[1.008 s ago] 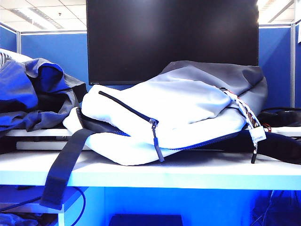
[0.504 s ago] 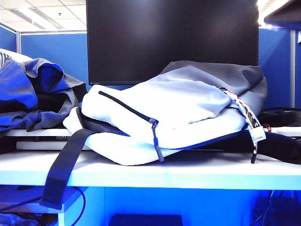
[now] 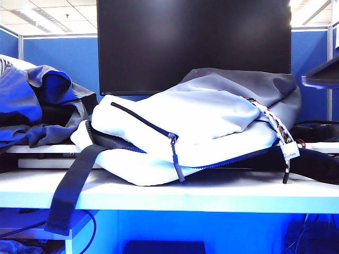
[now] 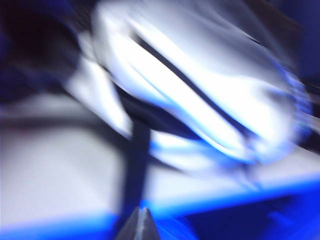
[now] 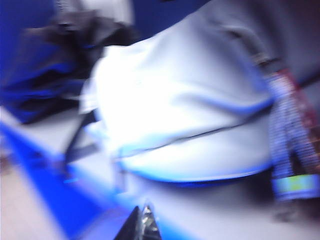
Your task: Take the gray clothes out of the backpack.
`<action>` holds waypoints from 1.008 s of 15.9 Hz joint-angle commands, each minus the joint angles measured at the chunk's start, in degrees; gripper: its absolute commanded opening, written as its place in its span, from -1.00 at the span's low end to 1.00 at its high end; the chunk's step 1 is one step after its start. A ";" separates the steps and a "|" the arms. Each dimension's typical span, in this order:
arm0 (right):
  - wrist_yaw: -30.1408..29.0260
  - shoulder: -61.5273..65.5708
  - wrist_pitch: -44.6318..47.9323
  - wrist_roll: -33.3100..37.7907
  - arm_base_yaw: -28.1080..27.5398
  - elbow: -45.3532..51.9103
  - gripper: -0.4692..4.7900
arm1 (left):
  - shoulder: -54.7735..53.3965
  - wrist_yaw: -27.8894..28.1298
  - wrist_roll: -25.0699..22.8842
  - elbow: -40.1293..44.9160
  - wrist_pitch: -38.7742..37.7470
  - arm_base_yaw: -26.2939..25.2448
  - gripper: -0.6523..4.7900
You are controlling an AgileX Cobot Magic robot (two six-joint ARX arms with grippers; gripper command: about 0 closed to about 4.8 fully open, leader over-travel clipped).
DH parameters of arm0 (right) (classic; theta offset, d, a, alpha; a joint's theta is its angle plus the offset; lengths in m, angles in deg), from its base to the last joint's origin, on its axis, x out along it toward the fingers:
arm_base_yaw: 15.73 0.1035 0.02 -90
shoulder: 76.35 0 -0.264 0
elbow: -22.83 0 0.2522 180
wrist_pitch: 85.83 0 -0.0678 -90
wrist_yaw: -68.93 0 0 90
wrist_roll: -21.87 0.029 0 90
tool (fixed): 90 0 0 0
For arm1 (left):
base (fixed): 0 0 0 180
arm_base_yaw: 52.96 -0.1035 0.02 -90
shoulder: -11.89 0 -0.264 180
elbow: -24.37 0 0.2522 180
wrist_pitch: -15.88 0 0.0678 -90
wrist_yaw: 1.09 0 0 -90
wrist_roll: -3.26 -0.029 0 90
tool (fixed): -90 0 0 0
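Item: gray clothes (image 3: 37, 106), heaped on rear shelf just left of backpack (image 3: 201, 132), already out of bag; backpack lies on counter (image 3: 212, 193), unmoved vs. earlier frames. Right arm's dark edge sits lower at exterior view's right margin than half a sec ago. Left tool (image 4: 139, 226) & right tool (image 5: 141, 224) both clenched, empty, coming down in front of backpack.

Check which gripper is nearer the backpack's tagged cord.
Right, likely. The right gripper, shut, comes down in front of the backpack towards its cord end. The left gripper, shut, comes down in front of the black strap at the opposite end.
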 commanded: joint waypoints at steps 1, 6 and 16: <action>15.12 0.00 1.31 -9.73 -0.33 -0.26 -0.82 | 0.13 18.08 -3.08 -0.02 1.95 -0.02 -0.78; 9.94 0.00 3.61 -9.40 -8.85 -0.26 -0.82 | 0.13 17.25 -4.57 -0.02 0.94 -0.02 -0.78; -3.45 0.02 5.11 -9.27 -22.88 -0.26 -0.82 | 0.13 9.81 -8.44 -0.02 1.64 0.00 -0.78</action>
